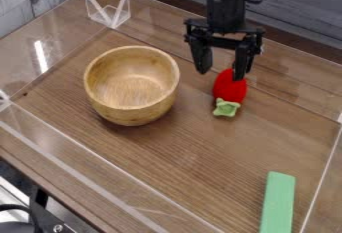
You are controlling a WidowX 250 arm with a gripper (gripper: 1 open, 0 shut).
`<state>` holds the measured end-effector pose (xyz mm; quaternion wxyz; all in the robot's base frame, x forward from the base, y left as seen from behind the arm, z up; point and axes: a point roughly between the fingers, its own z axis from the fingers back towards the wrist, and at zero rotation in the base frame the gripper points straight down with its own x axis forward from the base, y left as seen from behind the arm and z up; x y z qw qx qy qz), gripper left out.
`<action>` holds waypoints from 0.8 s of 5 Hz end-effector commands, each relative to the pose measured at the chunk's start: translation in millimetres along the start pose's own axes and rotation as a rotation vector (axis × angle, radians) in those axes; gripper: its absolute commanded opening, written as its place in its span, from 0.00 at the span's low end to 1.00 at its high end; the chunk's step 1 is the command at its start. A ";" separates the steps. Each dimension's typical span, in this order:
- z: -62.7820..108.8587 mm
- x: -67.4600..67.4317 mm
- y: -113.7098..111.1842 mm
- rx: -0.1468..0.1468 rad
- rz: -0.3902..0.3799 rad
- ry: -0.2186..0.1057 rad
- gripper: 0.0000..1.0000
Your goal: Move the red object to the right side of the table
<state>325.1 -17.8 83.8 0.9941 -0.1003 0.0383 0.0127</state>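
The red object [231, 89], a small red toy fruit with a green leafy end, lies on the brown wood-grain table [174, 167] right of centre, near the back. My gripper [222, 60] hangs just above and slightly behind it, fingers spread open with nothing between them. The dark right fingertip comes down over the fruit's top. The fruit rests on the wood with its green end toward the front.
A wooden bowl [132, 83] stands left of the fruit. A flat light-green bar [278, 204] lies at the front right corner. Low clear acrylic walls [54, 37] border the tabletop, with a folded clear piece [107, 10] at the back left.
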 end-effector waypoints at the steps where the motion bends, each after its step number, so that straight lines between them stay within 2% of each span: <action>1: 28.2 -3.7 -14.5 0.016 -0.040 -0.078 1.00; 2: 28.2 -7.2 -22.4 0.026 -0.056 -0.071 1.00; 4: 27.5 -22.3 -12.6 0.045 -0.062 -0.053 1.00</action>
